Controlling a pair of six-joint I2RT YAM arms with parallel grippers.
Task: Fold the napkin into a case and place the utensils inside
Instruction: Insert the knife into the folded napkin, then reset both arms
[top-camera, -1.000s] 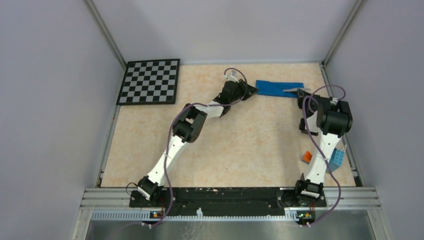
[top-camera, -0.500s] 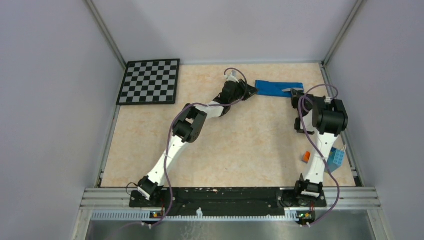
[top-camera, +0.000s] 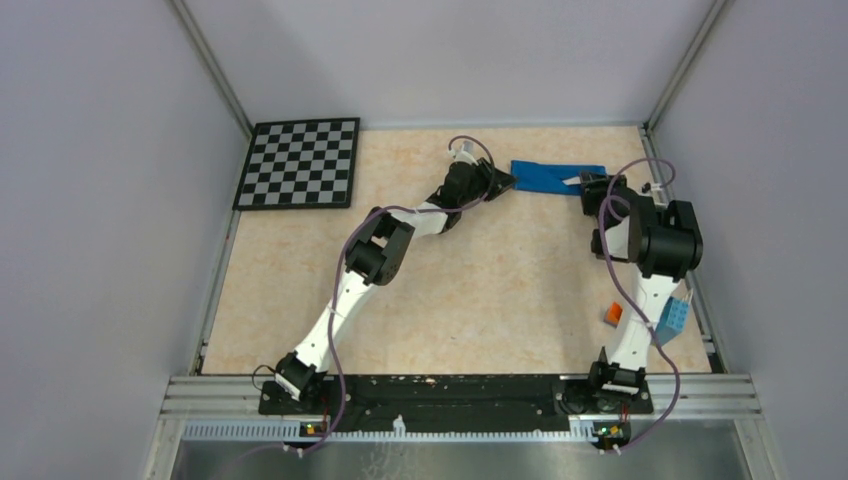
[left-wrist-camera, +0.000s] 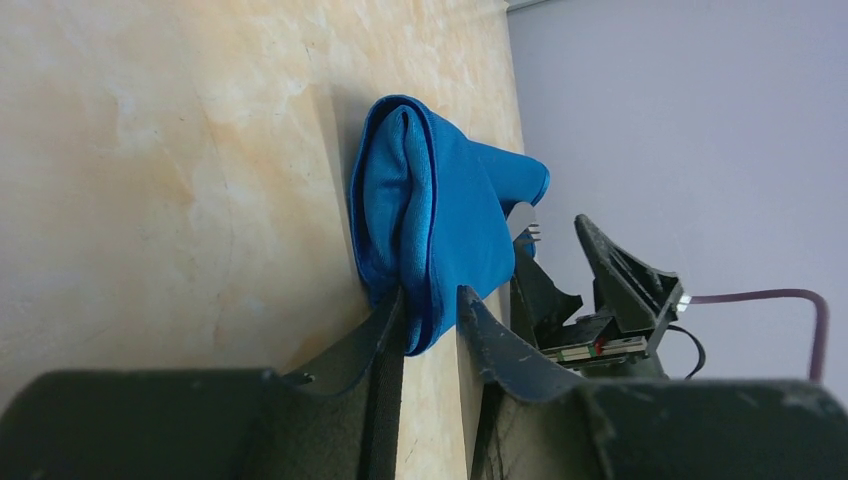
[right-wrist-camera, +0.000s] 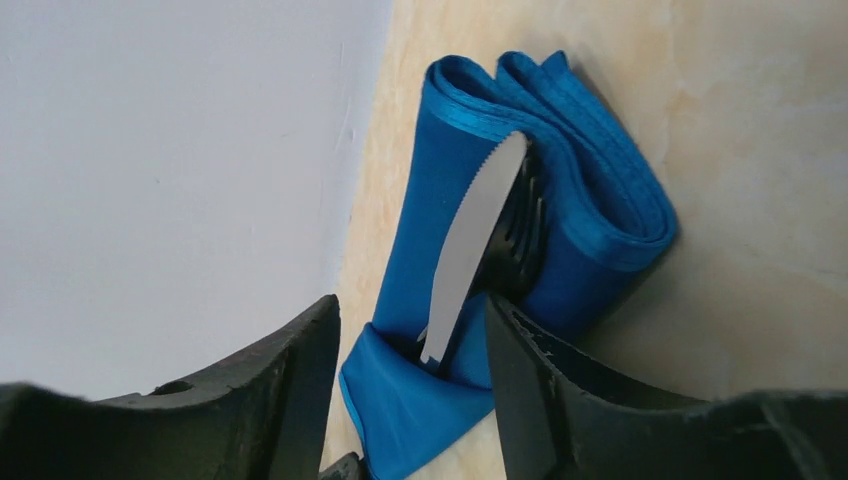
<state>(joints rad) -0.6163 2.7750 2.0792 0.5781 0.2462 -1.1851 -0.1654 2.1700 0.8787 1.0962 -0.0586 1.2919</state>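
Note:
The bright blue napkin (top-camera: 553, 175) lies at the back of the table, folded into a narrow layered case (right-wrist-camera: 560, 170). My left gripper (top-camera: 505, 182) is at its left end, shut on the folded cloth (left-wrist-camera: 440, 220), which sits between the two fingers. My right gripper (top-camera: 590, 185) is at the case's right end, jaws open and wide apart (right-wrist-camera: 410, 340). The pale grey knife (right-wrist-camera: 472, 235) lies in the cloth's fold, serrated blade showing, its lower end tucked under a blue flap. The dark fork (right-wrist-camera: 522, 230) lies right beside it. Neither right finger presses on them.
A black-and-white checkerboard (top-camera: 300, 162) lies at the back left. An orange block (top-camera: 614, 314) and a light blue block (top-camera: 675, 318) sit by the right arm's lower link. Grey walls close in the table at the back and on both sides.
My right gripper has moved a little left towards the case and gone from shut to open, letting go of the knife. The left arm has stayed in place.

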